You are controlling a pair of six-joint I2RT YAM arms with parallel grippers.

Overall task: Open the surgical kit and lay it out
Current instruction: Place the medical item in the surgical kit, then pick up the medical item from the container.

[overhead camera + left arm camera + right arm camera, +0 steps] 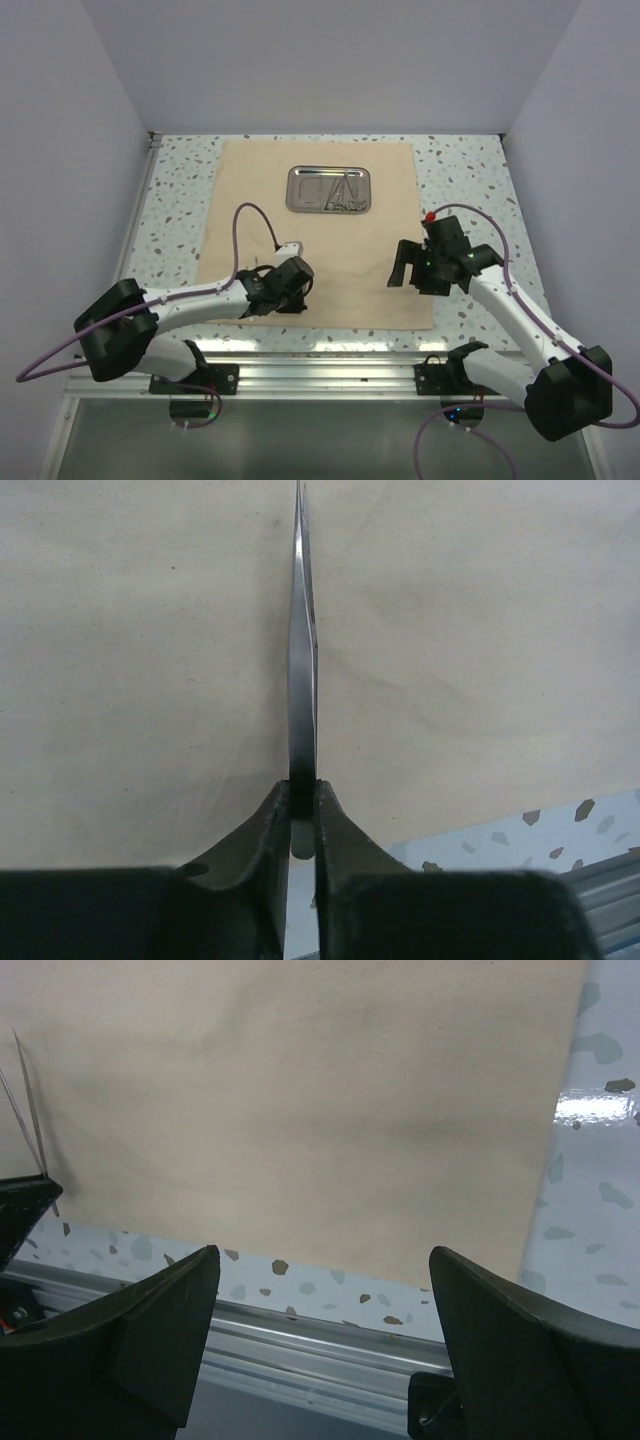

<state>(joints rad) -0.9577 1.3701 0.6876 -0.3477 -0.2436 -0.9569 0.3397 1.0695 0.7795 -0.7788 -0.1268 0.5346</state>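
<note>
The beige-tan cloth wrap (318, 250) lies spread flat on the table. On its far part sits the shiny steel tray (330, 189), with thin silver instruments (343, 195) still inside. My left gripper (288, 287) hovers over the cloth's near left part, shut on silver tweezers (303, 660). They stick out forward, seen edge-on between the fingers (262, 825). The tweezers' two thin tines (30, 1100) also show at the left edge of the right wrist view. My right gripper (405, 266) stands open and empty over the cloth's near right edge (325, 1255).
Speckled tabletop (175, 200) surrounds the cloth. An aluminium rail (320, 375) runs along the near edge. White walls (70, 150) close in the left, right and back. The right arm's purple cable (470, 212) loops above its wrist.
</note>
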